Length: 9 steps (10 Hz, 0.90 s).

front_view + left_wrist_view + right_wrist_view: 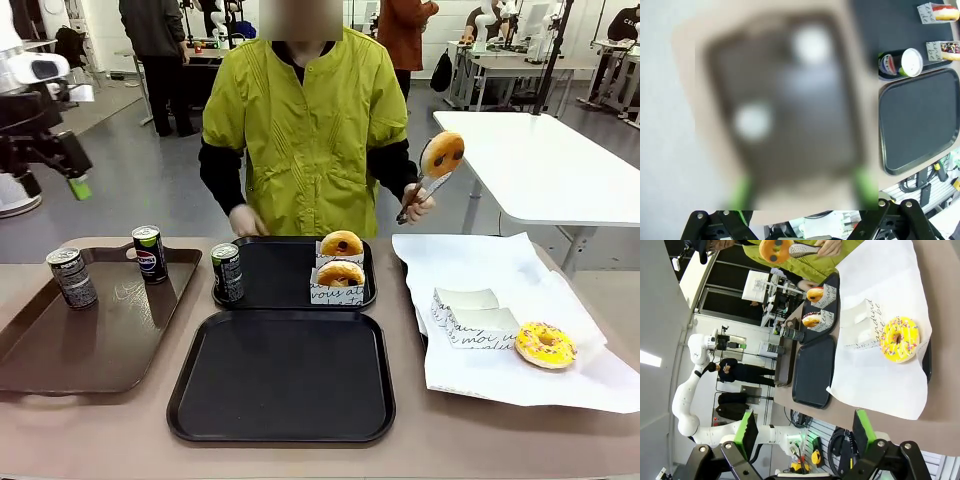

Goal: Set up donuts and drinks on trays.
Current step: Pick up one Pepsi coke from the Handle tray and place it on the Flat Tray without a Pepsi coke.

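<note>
Evidently bound for an empty paper box on the white sheet at the right, a golden-brown ring donut (441, 154) hangs in a person's metal tongs (425, 190); the left end effector (804, 192) and right end effector (805, 432) hover spread, empty.

We see a brown tray (100, 340) at the left end of the beige table (470, 450), its long side running away from us. A creased white paper sheet (500, 270) covers most of the right end. At the far side a person in a yellow-green jacket (305, 130) over black sleeves (222, 170) faces us. Metal tongs (428, 185) slant upward just right of the jacket. Behind, at the right, a white table (550, 160) stands on the grey floor (150, 190). Farther back we make out more people, one in dark clothes (160, 50), and other white tables (500, 65).
</note>
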Motion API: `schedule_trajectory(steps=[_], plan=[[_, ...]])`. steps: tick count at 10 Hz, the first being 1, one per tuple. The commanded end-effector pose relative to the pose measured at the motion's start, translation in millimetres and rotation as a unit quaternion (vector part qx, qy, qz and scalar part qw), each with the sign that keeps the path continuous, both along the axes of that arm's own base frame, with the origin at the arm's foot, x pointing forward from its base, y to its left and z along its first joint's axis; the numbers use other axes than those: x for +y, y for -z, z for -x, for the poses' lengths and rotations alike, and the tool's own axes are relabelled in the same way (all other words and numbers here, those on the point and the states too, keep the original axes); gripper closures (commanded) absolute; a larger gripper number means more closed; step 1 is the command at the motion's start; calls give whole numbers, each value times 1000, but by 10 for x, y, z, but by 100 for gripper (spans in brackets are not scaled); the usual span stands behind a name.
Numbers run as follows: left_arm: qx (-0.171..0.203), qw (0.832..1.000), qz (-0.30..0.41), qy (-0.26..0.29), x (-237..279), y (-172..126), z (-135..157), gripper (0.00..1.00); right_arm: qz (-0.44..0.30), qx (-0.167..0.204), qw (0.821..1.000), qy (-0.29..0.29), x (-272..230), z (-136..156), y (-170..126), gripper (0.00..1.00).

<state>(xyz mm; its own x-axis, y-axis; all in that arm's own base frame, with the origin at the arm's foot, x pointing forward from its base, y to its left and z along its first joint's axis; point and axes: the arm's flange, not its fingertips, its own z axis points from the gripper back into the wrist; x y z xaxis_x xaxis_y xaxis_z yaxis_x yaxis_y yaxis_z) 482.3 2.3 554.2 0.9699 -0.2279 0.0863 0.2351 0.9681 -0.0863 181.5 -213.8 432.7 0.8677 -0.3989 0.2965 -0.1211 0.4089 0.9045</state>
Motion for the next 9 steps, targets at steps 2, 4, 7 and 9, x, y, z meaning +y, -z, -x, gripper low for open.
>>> schedule_trajectory(steps=[2, 4, 7, 9], plan=[[-15, 999, 32, 20, 193, 84, 55, 0, -4, -13, 1000, -3, -3, -16, -5, 0], [0, 1000, 3, -5, 158, 32, 55, 0, -4, -13, 1000, -3, -3, -16, -5, 0], [0, 1000, 3, -5, 158, 32, 55, 0, -4, -13, 1000, -3, -3, -16, -5, 0], [-22, 1000, -6, -16, 222, 186, 30, 0, -4, -13, 1000, -3, -3, -16, -5, 0]])
